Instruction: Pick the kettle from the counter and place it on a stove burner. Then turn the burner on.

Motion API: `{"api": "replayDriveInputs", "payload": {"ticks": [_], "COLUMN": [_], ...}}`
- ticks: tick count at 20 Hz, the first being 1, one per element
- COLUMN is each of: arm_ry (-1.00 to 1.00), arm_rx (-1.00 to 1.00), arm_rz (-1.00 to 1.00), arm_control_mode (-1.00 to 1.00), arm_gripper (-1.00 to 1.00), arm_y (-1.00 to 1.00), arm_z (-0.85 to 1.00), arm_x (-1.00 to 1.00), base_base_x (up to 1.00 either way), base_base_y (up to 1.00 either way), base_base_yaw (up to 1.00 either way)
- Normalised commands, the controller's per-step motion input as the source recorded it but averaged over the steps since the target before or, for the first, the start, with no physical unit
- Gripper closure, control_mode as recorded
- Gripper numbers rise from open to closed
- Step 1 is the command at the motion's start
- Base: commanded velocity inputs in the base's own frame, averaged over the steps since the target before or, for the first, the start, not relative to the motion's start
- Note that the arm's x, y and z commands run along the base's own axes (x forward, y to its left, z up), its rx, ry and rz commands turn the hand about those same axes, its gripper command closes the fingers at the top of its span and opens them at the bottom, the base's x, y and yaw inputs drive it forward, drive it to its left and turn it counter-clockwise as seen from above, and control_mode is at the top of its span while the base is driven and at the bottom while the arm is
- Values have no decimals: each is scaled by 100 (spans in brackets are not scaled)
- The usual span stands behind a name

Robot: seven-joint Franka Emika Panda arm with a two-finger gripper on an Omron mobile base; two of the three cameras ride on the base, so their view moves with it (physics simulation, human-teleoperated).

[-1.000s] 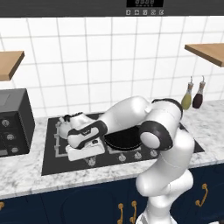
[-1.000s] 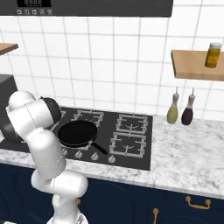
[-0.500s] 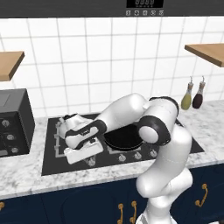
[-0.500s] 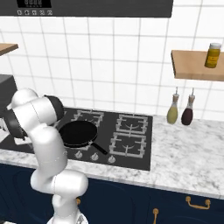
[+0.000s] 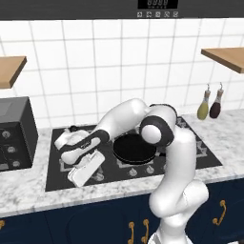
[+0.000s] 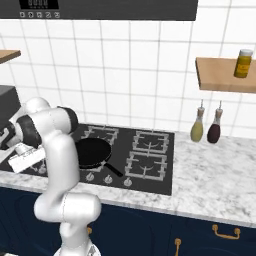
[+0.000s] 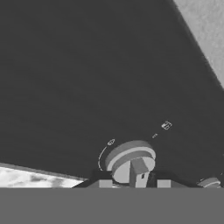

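Note:
The silvery-white kettle (image 5: 70, 138) sits on the left grate of the black stove (image 5: 190, 152), partly behind my forearm. My gripper (image 5: 75, 179) hangs low over the stove's front-left knob row, in front of the kettle and apart from it. In the hand view a round grey knob (image 7: 131, 162) with a raised ridge stands just ahead of my gripper (image 7: 134, 183), between its two spread dark fingertips (image 7: 105, 183). The jaws look open around the knob. The burner cap under the kettle is hidden. The white hand (image 6: 27, 159) shows at the left edge of the right base view.
A black frying pan (image 5: 135, 148) occupies the burner just right of my hand, handle toward the front. A dark toaster oven (image 5: 14, 133) stands at the left on the marble counter (image 5: 28, 190). Two bottles (image 5: 209, 107) stand at the back right. More knobs (image 5: 132, 172) line the stove front.
The hand has sunk a little and moved toward the stove's front edge, closer to the front-left knob. The kettle and the pan have not moved.

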Motion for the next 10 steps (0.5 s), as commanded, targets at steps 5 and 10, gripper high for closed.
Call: {"api": "replayDriveInputs", "payload": {"ticks": [5, 10], "arm_ry": [-9, -31], "arm_rx": [21, 70], "arm_rz": [45, 8], "arm_control_mode": [-100, -100], "arm_gripper": [100, 100], "arm_y": [-31, -86], "arm_z": [-42, 61], "arm_x": [-27, -51], "base_base_x": [0, 0], "base_base_y": [0, 0], "base_base_yaw": [0, 0]}}
